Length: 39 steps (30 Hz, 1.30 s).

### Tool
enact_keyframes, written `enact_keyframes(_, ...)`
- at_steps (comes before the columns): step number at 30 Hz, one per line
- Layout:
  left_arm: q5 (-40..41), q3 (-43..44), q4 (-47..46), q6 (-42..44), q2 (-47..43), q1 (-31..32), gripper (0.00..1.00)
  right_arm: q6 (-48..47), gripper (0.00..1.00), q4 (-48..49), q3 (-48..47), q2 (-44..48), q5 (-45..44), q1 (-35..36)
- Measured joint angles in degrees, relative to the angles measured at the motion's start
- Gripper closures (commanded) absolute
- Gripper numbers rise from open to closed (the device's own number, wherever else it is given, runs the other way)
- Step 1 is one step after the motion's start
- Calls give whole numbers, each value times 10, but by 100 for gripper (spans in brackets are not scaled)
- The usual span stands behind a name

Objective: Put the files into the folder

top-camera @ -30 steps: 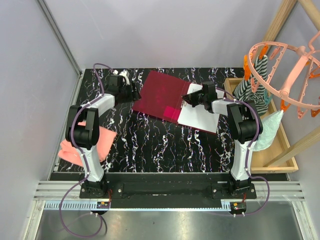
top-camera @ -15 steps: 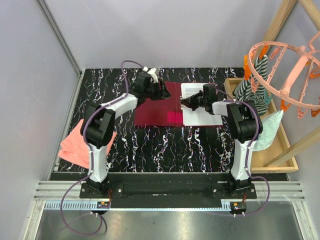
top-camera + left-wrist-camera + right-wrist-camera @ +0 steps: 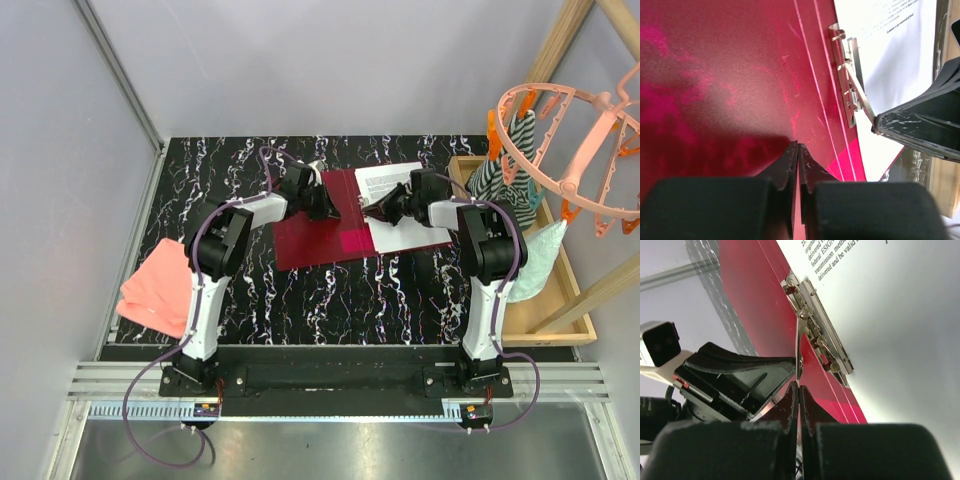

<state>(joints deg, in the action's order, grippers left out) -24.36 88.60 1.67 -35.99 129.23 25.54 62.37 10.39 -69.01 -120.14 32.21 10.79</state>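
The dark red folder (image 3: 310, 238) lies open at the table's back middle, with the white printed files (image 3: 397, 185) on its right half. My left gripper (image 3: 328, 208) is shut, its tips (image 3: 798, 146) down on the folder's bare left cover (image 3: 730, 75). My right gripper (image 3: 373, 212) meets it from the right at the spine. There the metal clip (image 3: 822, 340) runs along the paper's edge (image 3: 900, 315). Its thin lever (image 3: 799, 347) stands up and ends between my right gripper's (image 3: 799, 386) shut tips. The clip (image 3: 847, 85) also shows in the left wrist view.
A folded pink cloth (image 3: 160, 285) lies at the left table edge. On the right, a wooden tray (image 3: 565, 310) holds a teal cloth (image 3: 535, 255). An orange hanger ring (image 3: 570, 130) juts over it, with striped fabric (image 3: 500, 170) beneath. Grey walls close the back and left.
My left gripper swung from the back left onto the folder's left cover and shut. The folder slid and turned on the table. My right gripper stayed at the spine and closed fully.
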Motion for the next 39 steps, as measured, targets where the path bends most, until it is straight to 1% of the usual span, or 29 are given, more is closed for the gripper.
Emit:
enact_keyframes(4, -38, -1, -26, -33, 15, -9, 100, -58, 100, -57, -26, 0, -3, -7)
enact_keyframes(7, -59, -24, -57, -56, 15, -19, 100, -101, 100, -107, -45, 1, -17, -10)
enact_keyframes(11, -67, -34, -73, -63, 13, -28, 100, -150, 100, -162, -71, 1, -42, -10)
enact_keyframes(15, -67, -35, -73, -58, 12, -30, 100, -181, 100, -188, -78, 1, -54, -10)
enact_keyframes(18, -65, -35, -61, -31, 3, -24, 85, -190, 100, -185, -70, 3, -56, -10)
enact_keyframes(19, -64, -37, -56, -18, -2, -22, 78, -189, 100, -176, -60, 7, -56, -10)
enact_keyframes(22, -52, -46, -42, 17, -26, -9, 70, -177, 100, -144, -20, 29, -56, -5)
enact_keyframes(25, -42, -48, -41, 38, -51, 10, 69, -145, 100, -106, 28, 53, -54, 8)
enact_keyframes(28, -34, -47, -46, 45, -62, 29, 72, -104, 100, -58, 78, 75, -47, 30)
enact_keyframes(29, -31, -47, -48, 45, -62, 34, 76, -88, 100, -36, 97, 81, -45, 39)
enact_keyframes(32, -17, -47, -37, 37, -62, 49, 83, -49, 100, 19, 144, 96, -35, 64)
enact_keyframes(35, -3, -48, -35, 17, -59, 52, 87, -34, 100, 49, 170, 103, -29, 73)
enact_keyframes(36, 1, -49, -35, 12, -57, 52, 92, -34, 100, 55, 174, 104, -27, 73)
enact_keyframes(39, 15, -69, -35, -15, -52, 53, 100, -36, 100, 70, 187, 108, -27, 73)
